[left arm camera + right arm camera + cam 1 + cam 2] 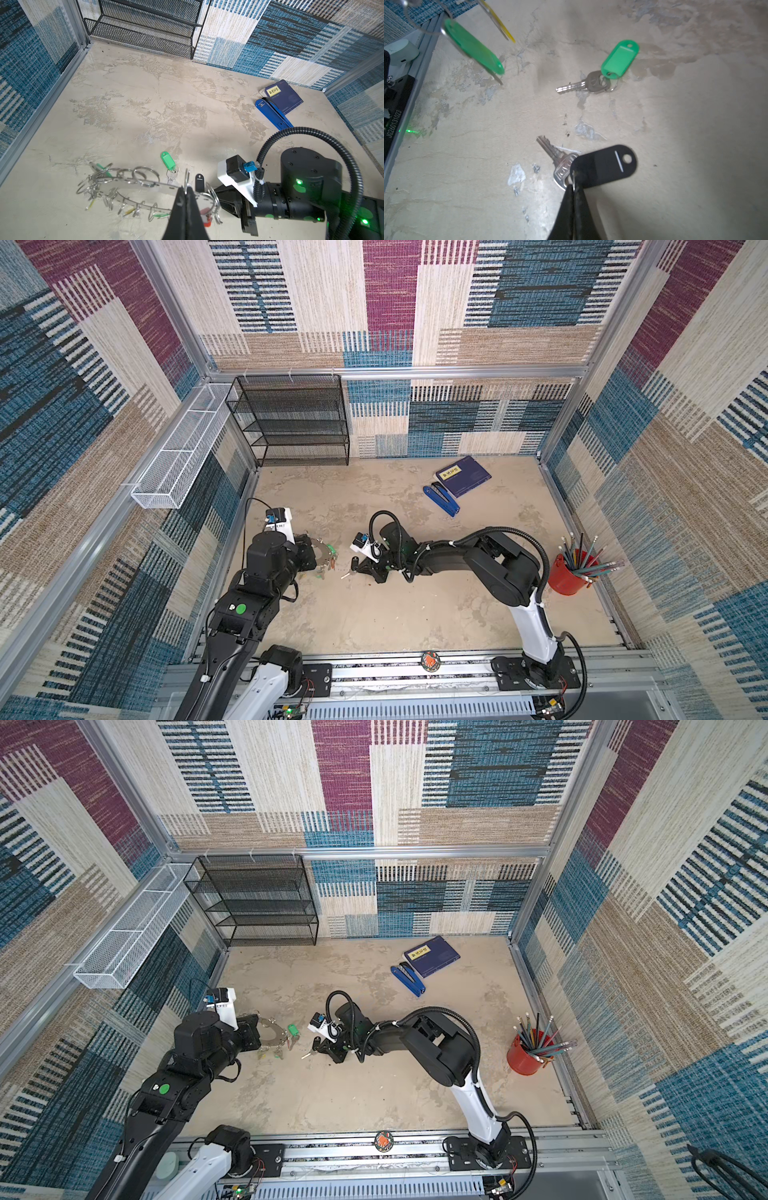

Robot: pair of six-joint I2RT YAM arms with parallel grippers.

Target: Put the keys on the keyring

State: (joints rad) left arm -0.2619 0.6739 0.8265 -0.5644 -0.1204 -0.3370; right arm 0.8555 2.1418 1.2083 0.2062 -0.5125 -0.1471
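The keyring (135, 185), a flat grey disc rimmed with split rings and coloured tags, is held tilted above the table; it also shows in both top views (322, 547) (272, 1033). My left gripper (186, 190) is shut on a split ring at the disc's edge. The green-tag key (591, 83) (171, 176) lies loose on the table beside the keyring (293, 1031). My right gripper (574, 187) (324, 1046) is shut on the small ring joining the other key (560, 164) to its black tag (604, 164) (355, 562). I cannot tell whether that key is off the table.
A black mesh shelf (291, 423) stands at the back left, with a white wire basket (183, 448) on the left wall. A blue book (463, 475) and blue stapler (440, 499) lie at the back right. A red cup of pencils (567, 572) stands at the right edge.
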